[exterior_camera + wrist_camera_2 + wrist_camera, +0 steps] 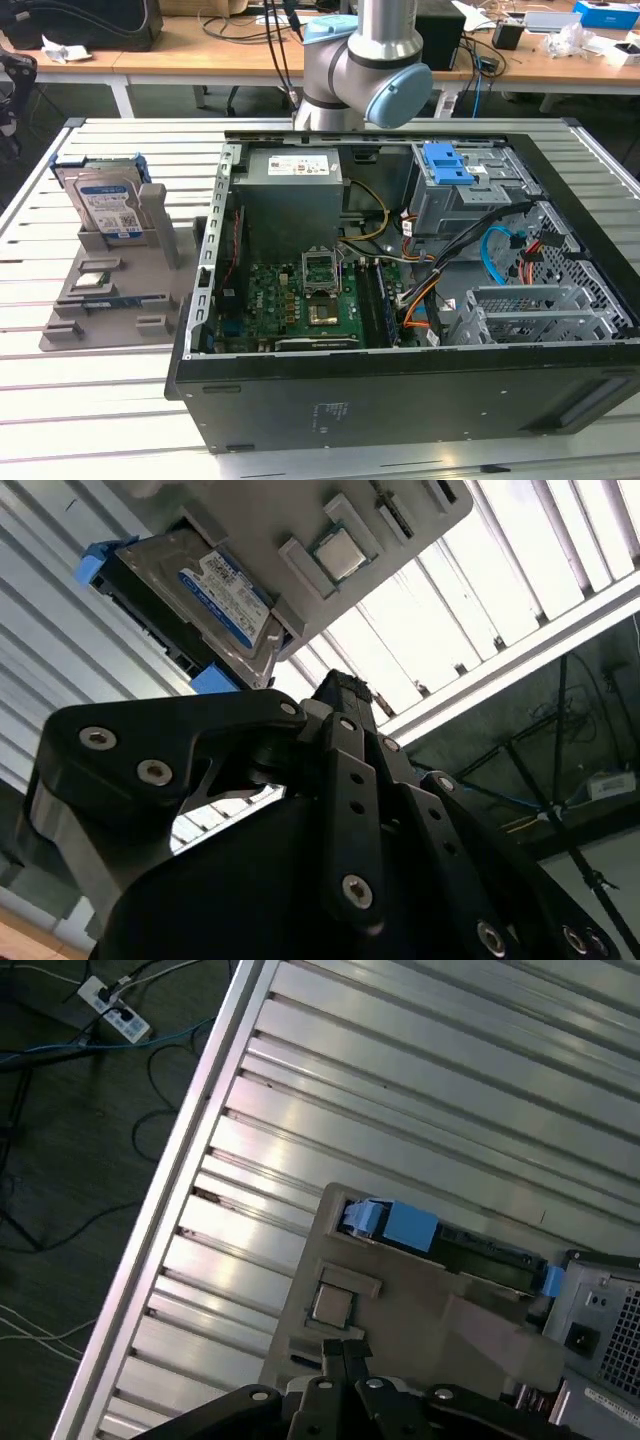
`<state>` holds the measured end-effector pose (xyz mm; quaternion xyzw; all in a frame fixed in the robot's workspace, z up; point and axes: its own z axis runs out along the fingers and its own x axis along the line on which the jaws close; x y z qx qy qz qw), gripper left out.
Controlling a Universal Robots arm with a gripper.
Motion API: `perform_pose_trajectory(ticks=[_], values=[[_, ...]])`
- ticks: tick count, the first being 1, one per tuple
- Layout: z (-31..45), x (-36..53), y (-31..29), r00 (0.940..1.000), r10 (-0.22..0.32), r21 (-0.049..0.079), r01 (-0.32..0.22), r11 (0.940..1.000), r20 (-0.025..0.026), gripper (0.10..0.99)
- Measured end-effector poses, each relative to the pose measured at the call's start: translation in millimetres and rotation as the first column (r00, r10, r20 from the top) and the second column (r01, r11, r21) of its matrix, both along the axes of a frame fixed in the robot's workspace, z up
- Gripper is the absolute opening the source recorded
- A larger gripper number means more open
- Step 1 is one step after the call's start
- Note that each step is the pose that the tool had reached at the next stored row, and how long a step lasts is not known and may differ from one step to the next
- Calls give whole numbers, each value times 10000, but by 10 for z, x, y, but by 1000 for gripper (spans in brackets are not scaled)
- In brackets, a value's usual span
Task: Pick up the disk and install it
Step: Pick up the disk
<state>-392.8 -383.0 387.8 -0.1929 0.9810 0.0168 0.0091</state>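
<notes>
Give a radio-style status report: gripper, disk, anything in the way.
Gripper shut, empty, over the holder. Disk upright in that grey holder, not picked up. Nothing seen between them.

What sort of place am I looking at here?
Probably a robotics lab or workshop: a robot arm rises behind an open computer case on a slatted metal table, with cable-strewn desks beyond.

Exterior view looks down on PC case (400,405), gray fixture (125,300); both wrist views, prob. from above, share fixture.
</notes>
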Motion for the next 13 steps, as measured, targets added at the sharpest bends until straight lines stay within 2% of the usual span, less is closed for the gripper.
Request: perform_pose_trajectory(ticks=[5,12,13], values=[[0,0,0,9946,1035,0,-1035,9946,0,102],[0,0,0,9767,2145,0,-2145,9767,0,102],[0,0,0,9725,2331,0,-2331,9725,0,102]])
